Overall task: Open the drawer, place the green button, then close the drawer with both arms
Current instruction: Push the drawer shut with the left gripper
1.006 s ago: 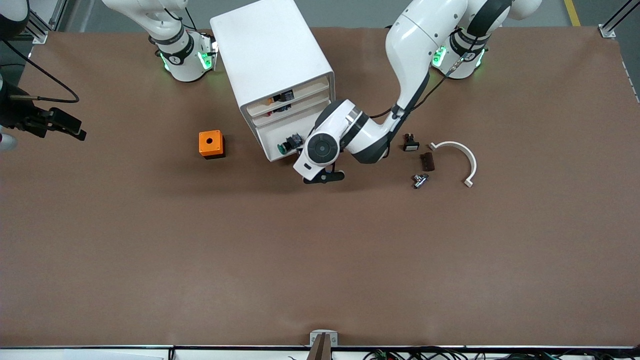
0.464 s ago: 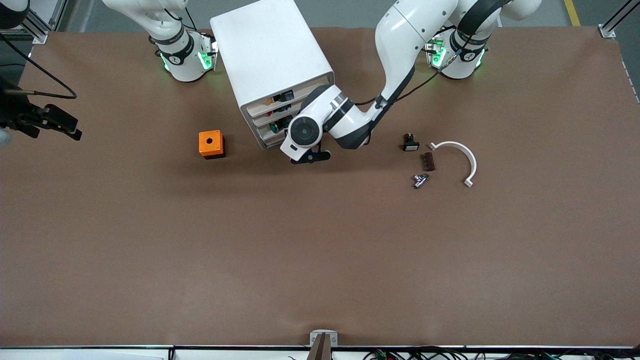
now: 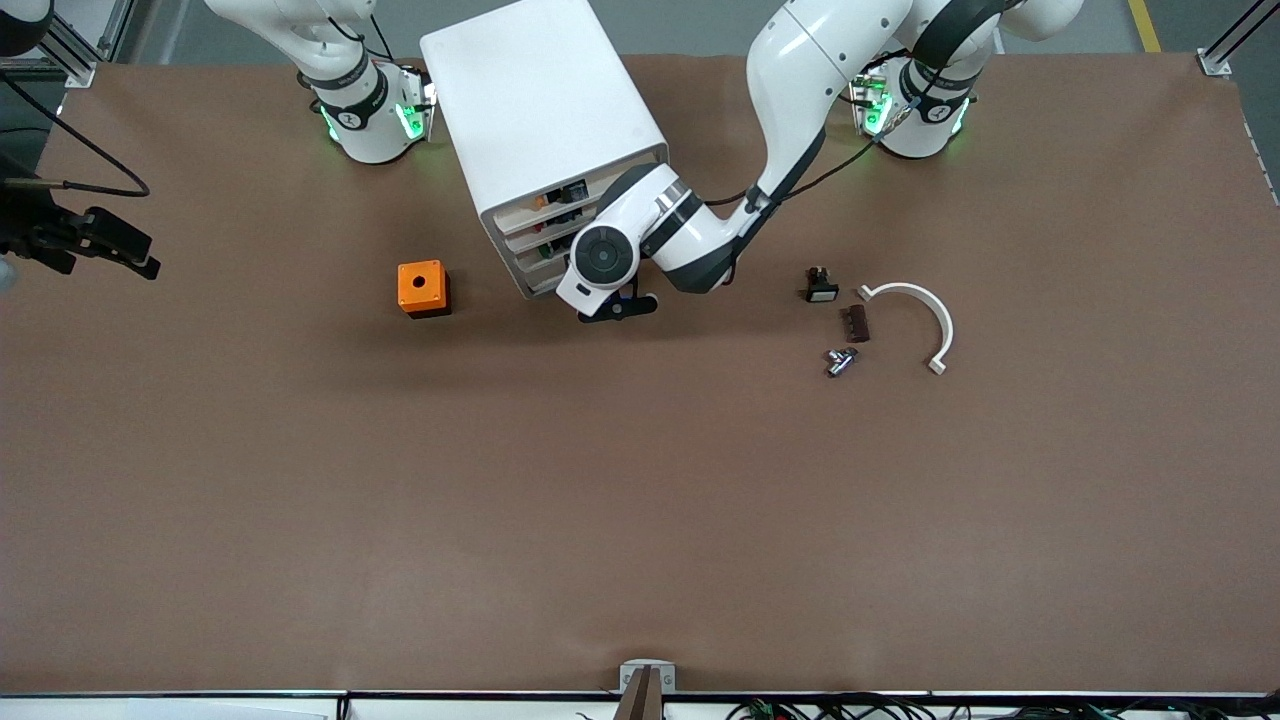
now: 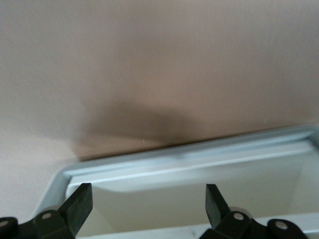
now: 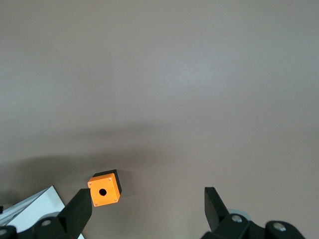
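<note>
button [image 3: 545, 254] barely visible, drawer [image 3: 540, 262] front hidden

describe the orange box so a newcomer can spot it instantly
Start at the white cabinet standing between the two arm bases. The orange box sits on the brown table beside the cabinet's front corner, toward the right arm's end. It is the only orange cube on the table, with one round hole in its top face.

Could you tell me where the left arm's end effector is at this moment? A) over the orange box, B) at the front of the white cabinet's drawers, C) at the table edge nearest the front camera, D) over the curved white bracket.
B: the left end effector sits at the front of the white cabinet, against the drawer, with its fingers apart.
</note>
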### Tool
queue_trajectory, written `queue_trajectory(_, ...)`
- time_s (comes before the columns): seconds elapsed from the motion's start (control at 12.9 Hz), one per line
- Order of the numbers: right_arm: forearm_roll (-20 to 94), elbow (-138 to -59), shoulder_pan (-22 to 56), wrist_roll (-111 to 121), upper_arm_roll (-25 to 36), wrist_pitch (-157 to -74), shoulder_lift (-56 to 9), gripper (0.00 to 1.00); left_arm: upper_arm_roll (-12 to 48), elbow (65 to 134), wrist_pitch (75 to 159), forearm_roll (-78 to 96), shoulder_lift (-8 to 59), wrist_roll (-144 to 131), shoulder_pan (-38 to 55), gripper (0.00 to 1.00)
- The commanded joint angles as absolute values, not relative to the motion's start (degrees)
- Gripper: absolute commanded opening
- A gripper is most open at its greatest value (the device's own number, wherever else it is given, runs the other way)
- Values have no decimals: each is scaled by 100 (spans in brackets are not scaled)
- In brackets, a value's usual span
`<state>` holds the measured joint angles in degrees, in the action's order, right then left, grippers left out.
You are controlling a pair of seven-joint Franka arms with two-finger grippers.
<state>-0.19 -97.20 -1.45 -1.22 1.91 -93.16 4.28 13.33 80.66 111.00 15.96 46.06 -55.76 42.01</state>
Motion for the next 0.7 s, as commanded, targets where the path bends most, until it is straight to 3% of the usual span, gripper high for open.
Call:
queue_trajectory(0.0,-105,-9651,-246,-9,70,-9290,439,100,1274,8104,10777,1408,4106,-5564,3387,100)
queue_trajectory(0.31,-105,-9659,-255,-17,70,-9273,457,100,1283,7998,10100,72,3316,-5284,2245,100)
queue_trajectory(0.62,-97,-9668,-237,-17,79,-9255,457,100,1283,7998,9652,44,2375,-4659,1119,100)
